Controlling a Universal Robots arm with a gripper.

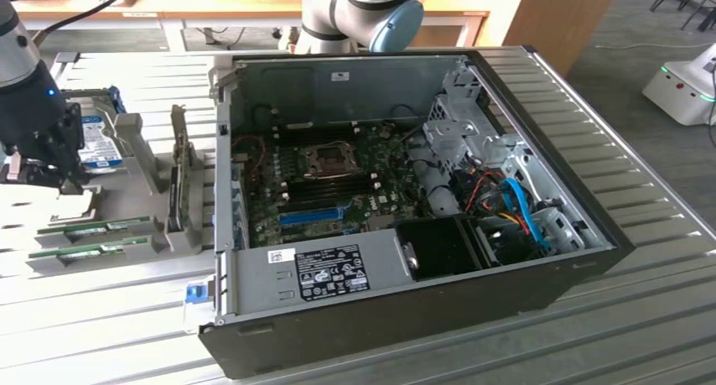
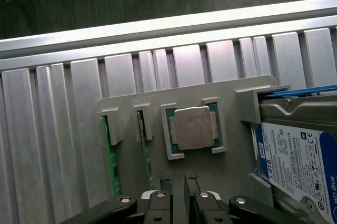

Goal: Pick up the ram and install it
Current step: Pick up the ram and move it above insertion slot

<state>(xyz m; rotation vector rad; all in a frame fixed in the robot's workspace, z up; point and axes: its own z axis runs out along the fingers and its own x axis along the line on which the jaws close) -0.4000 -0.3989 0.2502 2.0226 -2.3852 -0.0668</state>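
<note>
Two ram sticks, thin green boards, lie on edge in slots of a grey holder plate [image 2: 131,103]: one ram stick [image 2: 109,161] and a second [image 2: 143,148] beside it. In the exterior view they lie at the exterior view's left, the ram [image 1: 95,229] and its neighbour [image 1: 87,252]. My gripper [image 2: 178,179] hovers above the holder, near the processor chip [image 2: 195,128] and just beside the second stick. Its fingertips [image 2: 166,177] stand slightly apart with nothing between them. From outside, the gripper [image 1: 45,174] hangs over the holder's far end.
An open computer case [image 1: 537,284] lies on the slatted metal table [image 1: 660,343], its motherboard [image 1: 335,184] exposed with black memory slots and a blue slot. A silver hard drive [image 2: 297,166] with a blue label stands beside the holder. Upright grey brackets [image 1: 179,184] stand between holder and case.
</note>
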